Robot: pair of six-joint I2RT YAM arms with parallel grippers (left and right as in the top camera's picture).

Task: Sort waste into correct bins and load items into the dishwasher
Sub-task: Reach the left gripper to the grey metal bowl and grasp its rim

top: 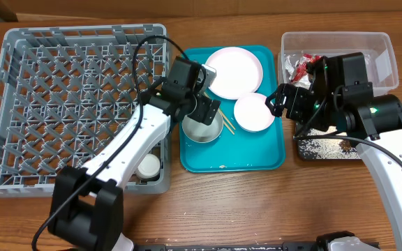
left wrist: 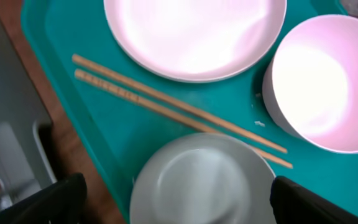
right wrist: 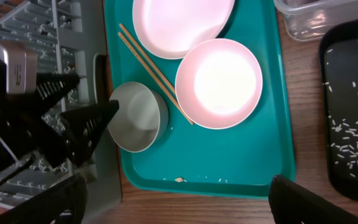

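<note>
My left gripper (top: 204, 111) (left wrist: 188, 205) hangs open over a grey bowl (top: 202, 130) (left wrist: 201, 180) at the left edge of the teal tray (top: 257, 153), its fingers on either side of the bowl and holding nothing. The chopsticks (top: 227, 124) (left wrist: 179, 112) lie beside it. Farther back are the pink-white plate (top: 234, 71) (right wrist: 179, 25) and a second bowl (top: 253, 111) (right wrist: 219, 84). My right gripper (top: 285, 103) (right wrist: 182, 205) is open and empty, high over the tray's right side. A food lump (right wrist: 179, 179) sits near the tray's front edge.
The grey dish rack (top: 61, 90) fills the left, with a small white cup (top: 147, 165) in its front right corner. The clear tub (top: 337, 38) at back right holds the red wrapper (top: 301, 66). The black tray (top: 326, 150) (right wrist: 353, 106) beside it carries scattered rice grains.
</note>
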